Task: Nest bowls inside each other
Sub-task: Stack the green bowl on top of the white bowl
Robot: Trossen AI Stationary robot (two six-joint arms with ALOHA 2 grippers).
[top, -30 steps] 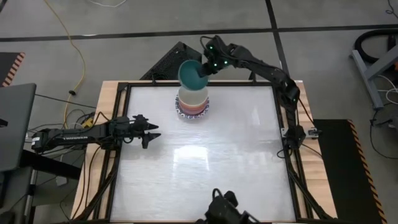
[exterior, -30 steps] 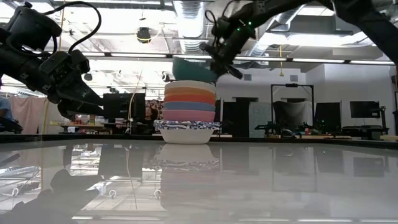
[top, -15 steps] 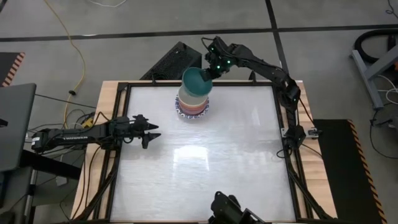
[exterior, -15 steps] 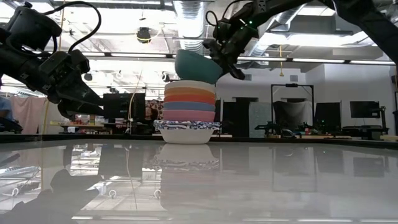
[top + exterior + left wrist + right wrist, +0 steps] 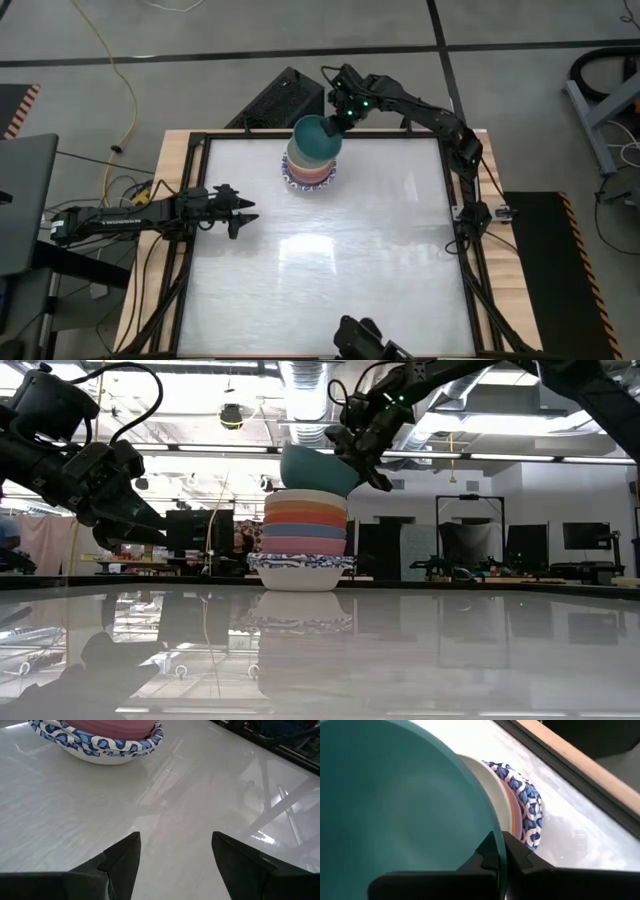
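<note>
A stack of nested bowls (image 5: 308, 172) stands near the table's far edge, with a white blue-patterned bowl (image 5: 300, 570) at its bottom and plain ones above. The patterned rim also shows in the wrist views (image 5: 95, 740) (image 5: 527, 805). Over the stack my right gripper (image 5: 337, 120) (image 5: 355, 452) is shut on a dark green bowl (image 5: 316, 137) (image 5: 315, 468). Toward the table's left edge my left gripper (image 5: 245, 212) (image 5: 175, 855) hangs open above bare table, well clear of the stack. My right gripper pinches the dark green bowl's rim (image 5: 499, 845), one finger inside the bowl and one outside. The fingers slant down from the far right side. The bowl is tilted, and its lower side is at the top bowl of the stack (image 5: 318, 490); whether it rests there I cannot tell.
A black box (image 5: 285, 95) lies just beyond the far edge behind the stack. The dark table frame (image 5: 195, 200) runs around the glossy white top. Open tabletop (image 5: 330, 260) stretches from the stack to the near edge, where a camera mount (image 5: 360, 338) stands.
My right gripper has tipped and rolled, carrying the dark green bowl a little toward the near edge, from behind the stack to above it. The bowl is still tilted, now over the top bowl.
</note>
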